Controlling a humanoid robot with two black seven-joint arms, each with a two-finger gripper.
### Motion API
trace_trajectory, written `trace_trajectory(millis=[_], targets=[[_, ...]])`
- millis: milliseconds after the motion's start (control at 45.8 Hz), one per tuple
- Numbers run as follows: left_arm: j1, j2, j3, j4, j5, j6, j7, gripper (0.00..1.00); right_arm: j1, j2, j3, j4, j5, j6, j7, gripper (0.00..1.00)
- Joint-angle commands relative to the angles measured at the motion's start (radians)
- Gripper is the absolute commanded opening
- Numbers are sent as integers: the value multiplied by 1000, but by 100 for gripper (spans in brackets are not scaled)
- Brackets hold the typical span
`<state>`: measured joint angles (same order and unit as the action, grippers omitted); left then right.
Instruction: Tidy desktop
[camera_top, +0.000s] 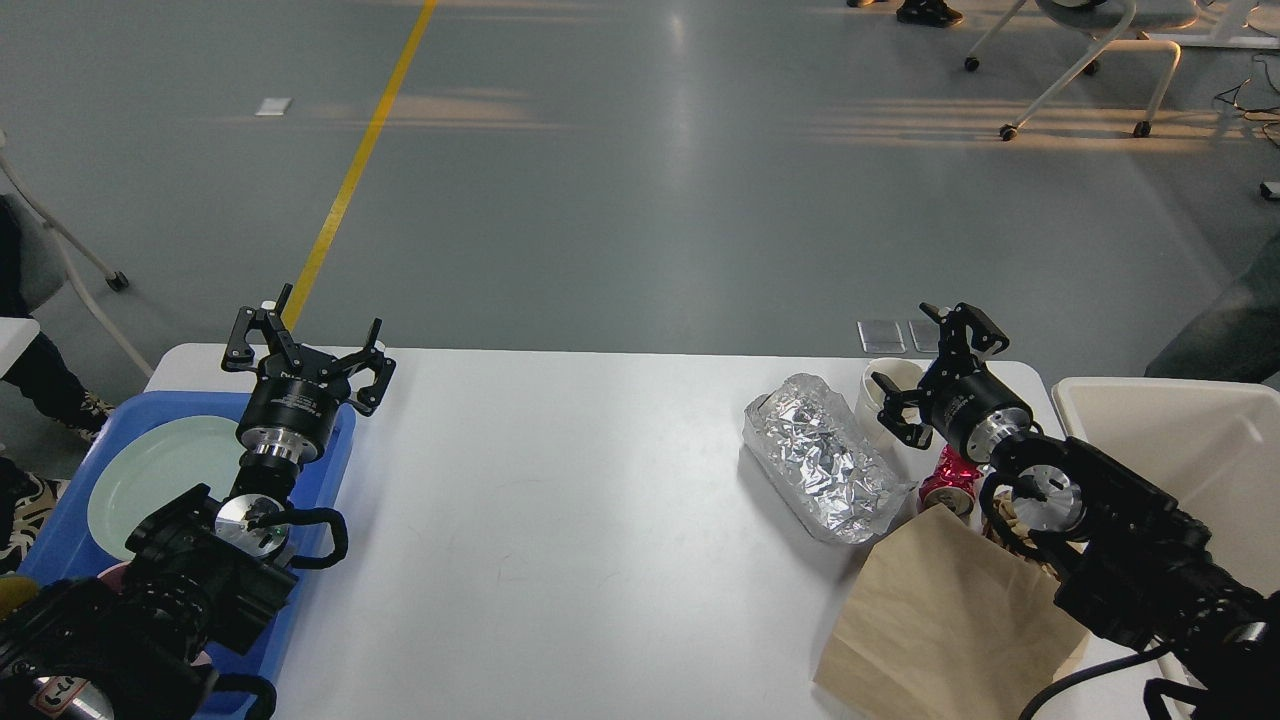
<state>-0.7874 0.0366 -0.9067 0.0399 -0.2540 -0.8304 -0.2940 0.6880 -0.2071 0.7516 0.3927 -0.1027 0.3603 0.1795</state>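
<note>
Tabletop (600, 520): the white tabletop filled the lower middle of the head view, its broad centre bare, with clutter gathered at its right end.
Foil container (825, 460): a crumpled foil tray was laid on the tabletop at the right, slanted, just beside a white paper cup (885, 395) at its far side.
Red can (950, 482): a small red can was seen partly hidden under the right arm, touching or nearly touching the brown paper bag (950, 620) lying flat near the front edge.
Beige bin (1180, 450): an open bin was set off the right end of the tabletop, judged to be the place meant for the rubbish (it stood just beside the litter).
Blue tray (330, 470): a tray was placed at the left end, carrying a pale green plate (160, 470), probably kept apart for dishes.
Right pincer (935, 375): it was held spread wide and empty, over the cup, pointing nearly level and not posed for a grasp.
Left pincer (310, 350): it was held wide and empty above the tray's far corner, apparently parked clear of the work.
</note>
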Motion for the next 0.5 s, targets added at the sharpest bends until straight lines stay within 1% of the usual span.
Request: trace_trajectory(millis=[0, 481], targets=[[8, -1, 15, 0, 1, -10, -45, 96, 1, 0, 0, 0, 1, 0, 0, 100], [8, 0, 17, 0, 2, -13, -47, 96, 1, 0, 0, 0, 0, 0, 0, 100]])
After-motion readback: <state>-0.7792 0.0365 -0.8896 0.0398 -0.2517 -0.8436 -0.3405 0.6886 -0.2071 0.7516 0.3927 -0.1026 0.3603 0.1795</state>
